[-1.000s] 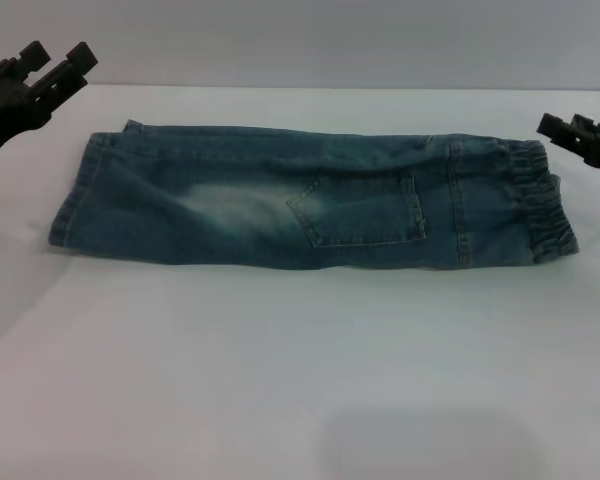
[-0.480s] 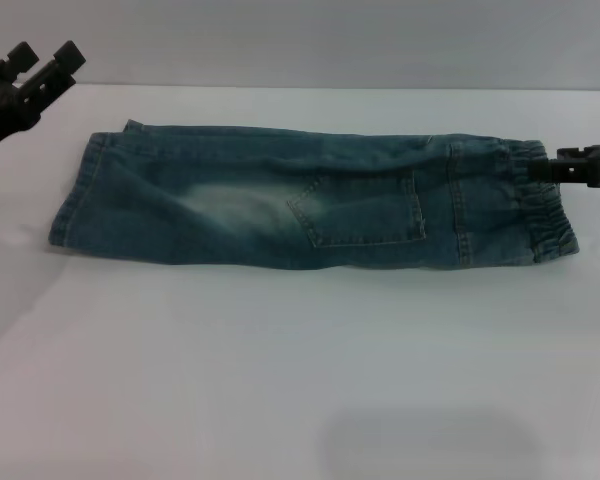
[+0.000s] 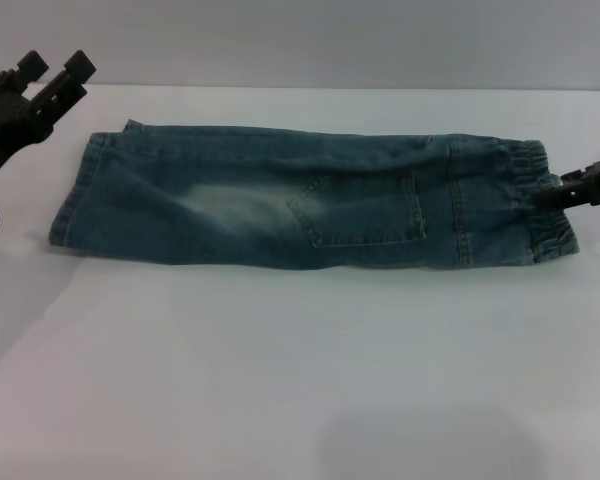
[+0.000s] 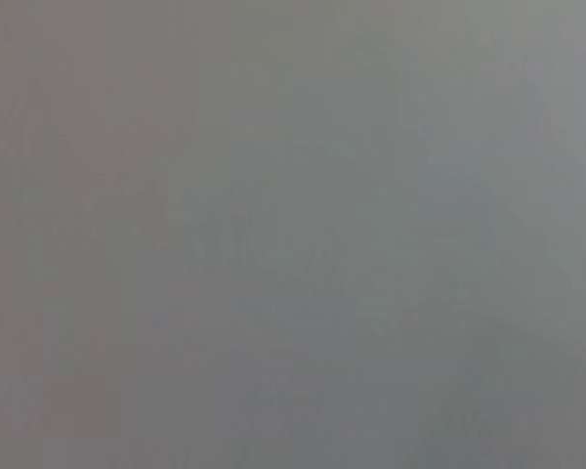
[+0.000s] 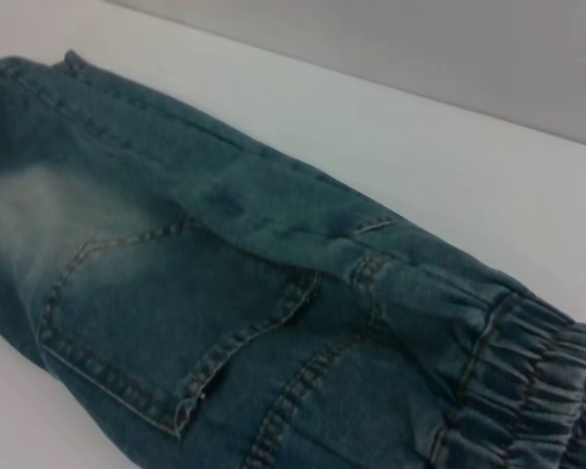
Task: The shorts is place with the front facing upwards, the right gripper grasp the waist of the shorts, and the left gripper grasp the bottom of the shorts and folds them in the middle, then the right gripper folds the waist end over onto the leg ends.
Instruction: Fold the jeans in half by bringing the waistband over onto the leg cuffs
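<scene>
The shorts (image 3: 280, 200) lie flat on the white table (image 3: 300, 380), folded lengthwise into one long strip with a patch pocket (image 3: 365, 210) on top. The leg ends (image 3: 72, 195) are at the left and the elastic waist (image 3: 542, 205) is at the right. My right gripper (image 3: 563, 192) reaches in from the right edge, its tip at the waistband. In the right wrist view the shorts (image 5: 225, 264) fill much of the picture, with the gathered waist (image 5: 527, 391) closest. My left gripper (image 3: 54, 68) hovers open above the far left corner, apart from the leg ends.
Bare white table surface extends in front of the shorts and around them. A grey wall (image 3: 300, 40) runs behind the table's far edge. The left wrist view holds only plain grey.
My right gripper has come down and inward from the far right until its tip meets the waistband. The left gripper has shifted slightly at the far left. The shorts lie as before.
</scene>
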### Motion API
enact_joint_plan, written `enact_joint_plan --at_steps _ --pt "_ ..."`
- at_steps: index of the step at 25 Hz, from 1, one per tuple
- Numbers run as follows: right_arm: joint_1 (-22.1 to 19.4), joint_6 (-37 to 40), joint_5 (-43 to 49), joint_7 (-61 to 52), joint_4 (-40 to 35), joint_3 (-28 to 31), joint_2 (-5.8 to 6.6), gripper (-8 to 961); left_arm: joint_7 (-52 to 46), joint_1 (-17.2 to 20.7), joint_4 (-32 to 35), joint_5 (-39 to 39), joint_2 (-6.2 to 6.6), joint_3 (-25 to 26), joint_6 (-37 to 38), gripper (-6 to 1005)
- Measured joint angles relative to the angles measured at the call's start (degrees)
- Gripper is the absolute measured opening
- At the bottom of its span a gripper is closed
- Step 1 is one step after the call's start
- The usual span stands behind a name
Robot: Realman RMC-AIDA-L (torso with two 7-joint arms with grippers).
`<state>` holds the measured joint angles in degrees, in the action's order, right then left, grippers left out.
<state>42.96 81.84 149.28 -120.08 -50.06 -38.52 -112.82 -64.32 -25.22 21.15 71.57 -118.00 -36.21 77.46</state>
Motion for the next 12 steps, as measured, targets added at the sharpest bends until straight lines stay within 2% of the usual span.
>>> enact_joint_plan --at_steps 8,12 --pt "1.86 -0.64 4.71 -2.85 0.03 -2.8 -0.17 571 1.8 0.32 -1.49 -0.91 -0.03 0.1 0.06 821" --pt "2.05 -0.71 6.8 -3.7 0.01 -4.47 -0.64 571 1.81 0.41 -1.78 -0.91 -0.03 0.13 0.25 821"
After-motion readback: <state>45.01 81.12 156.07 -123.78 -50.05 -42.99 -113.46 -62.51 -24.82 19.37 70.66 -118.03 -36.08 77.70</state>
